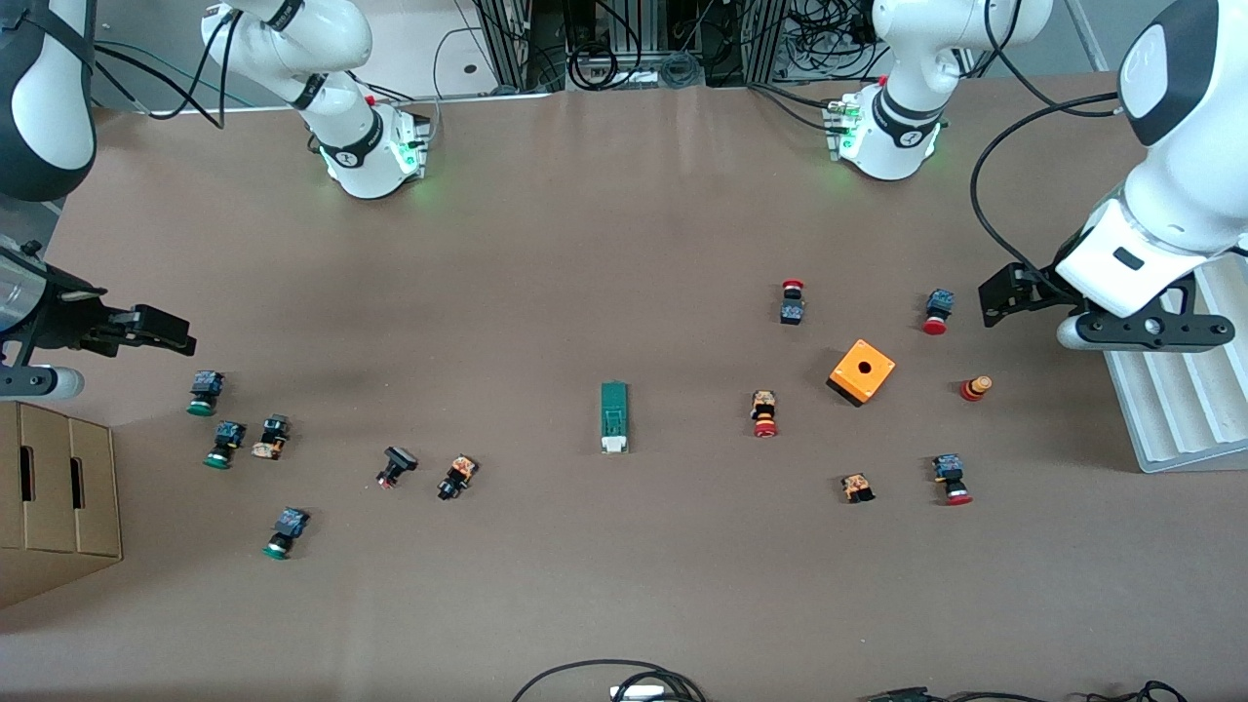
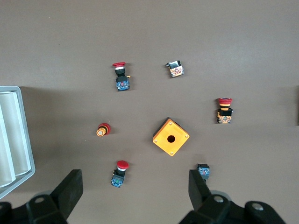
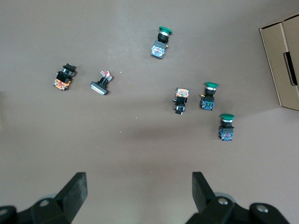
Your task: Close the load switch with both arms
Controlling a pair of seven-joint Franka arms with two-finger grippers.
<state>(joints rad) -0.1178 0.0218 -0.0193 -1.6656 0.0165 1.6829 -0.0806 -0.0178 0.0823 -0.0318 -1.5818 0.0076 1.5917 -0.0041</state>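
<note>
Load switch (image 1: 614,417) lies mid-table, long axis toward the front camera, roughly midway between the spread, empty left gripper (image 1: 1004,292) and right gripper (image 1: 161,330), neither clearly nearer

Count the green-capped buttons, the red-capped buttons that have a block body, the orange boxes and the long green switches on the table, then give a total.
Green-capped buttons: 3
Red-capped buttons: 4
Orange box: 1
Long green switch: 1
Total: 9

Dark-green load switch (image 1: 613,416) with white tab, orange box (image 1: 862,371), brown table (image 1: 585,244)
</note>
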